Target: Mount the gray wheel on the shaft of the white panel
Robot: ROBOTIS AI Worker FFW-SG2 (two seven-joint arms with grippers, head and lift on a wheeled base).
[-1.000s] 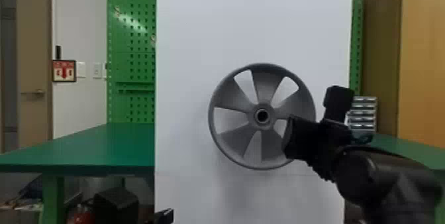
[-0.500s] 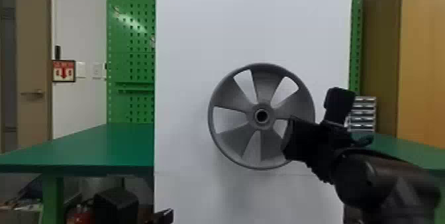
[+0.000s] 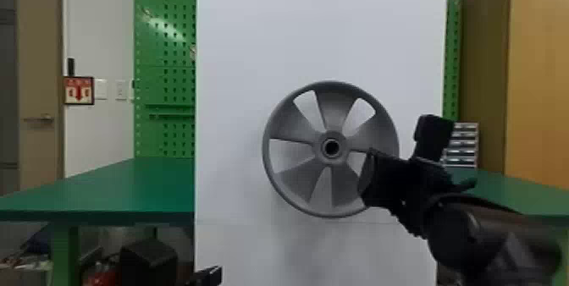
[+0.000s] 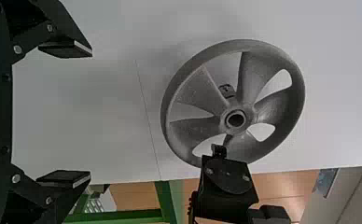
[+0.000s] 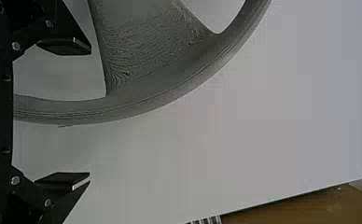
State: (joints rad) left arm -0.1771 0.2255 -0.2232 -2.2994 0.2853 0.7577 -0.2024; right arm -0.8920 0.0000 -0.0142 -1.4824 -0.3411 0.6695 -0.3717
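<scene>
The gray wheel [image 3: 292, 179] stands upright at the white panel [image 3: 237, 73], its open side outward and its hub hole dark; whether the shaft is in it I cannot tell. At the wheel's right side is my right gripper [image 3: 367, 178]. In the right wrist view, the gray wheel's rim [image 5: 137, 105] passes between the spread fingers of my right gripper [image 5: 87, 113], touching neither pad. My left gripper [image 3: 209, 276] is low at the bottom edge, left of the wheel. The left wrist view has my left gripper [image 4: 87, 115] open and holding nothing, apart from the gray wheel [image 4: 291, 112].
A green table [image 3: 106, 188] extends behind the panel on both sides. Behind it are a green pegboard [image 3: 165, 52], a small drawer unit [image 3: 463, 145] and a wooden cabinet [image 3: 537, 73]. Under the table's left part sits a black box [image 3: 148, 257].
The right gripper has shifted slightly left over the wheel's edge in the head view. Wheel and left gripper look unmoved.
</scene>
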